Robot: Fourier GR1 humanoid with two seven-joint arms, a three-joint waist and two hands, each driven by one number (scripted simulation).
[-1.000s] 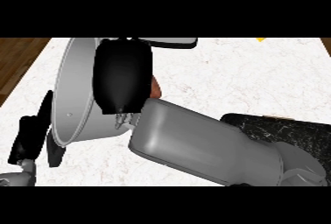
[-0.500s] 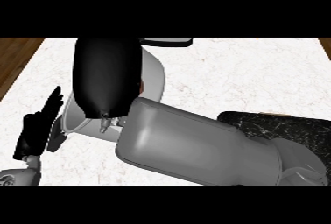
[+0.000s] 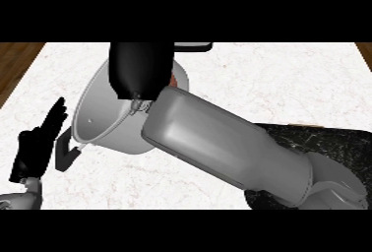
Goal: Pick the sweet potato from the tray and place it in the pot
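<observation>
A white, marble-veined surface point(image 3: 276, 74) is seen across most of the view, with strips of brown wooden floor point(image 3: 18, 59) shown beyond its far left and far right corners. The grey right forearm point(image 3: 218, 142) is stretched from the near right toward the far middle, and part of the pot is covered by it. The silver pot point(image 3: 109, 123) is set on the surface left of centre, with its open mouth turned up. One black handle point(image 3: 67, 153) is shown at its near left. A dark speckled tray point(image 3: 334, 142) is laid at the near right, partly hidden under the forearm. The black right hand point(image 3: 141, 66) is held over the far part of the pot's mouth, back upward, and is curled round the sweet potato point(image 3: 174, 78). Only a reddish-brown sliver of it is seen, at the hand's right edge, above the pot's rim. The left hand point(image 3: 36, 145) is rested at the near left edge, fingers straight and pointing up, just beside the pot's near handle.
</observation>
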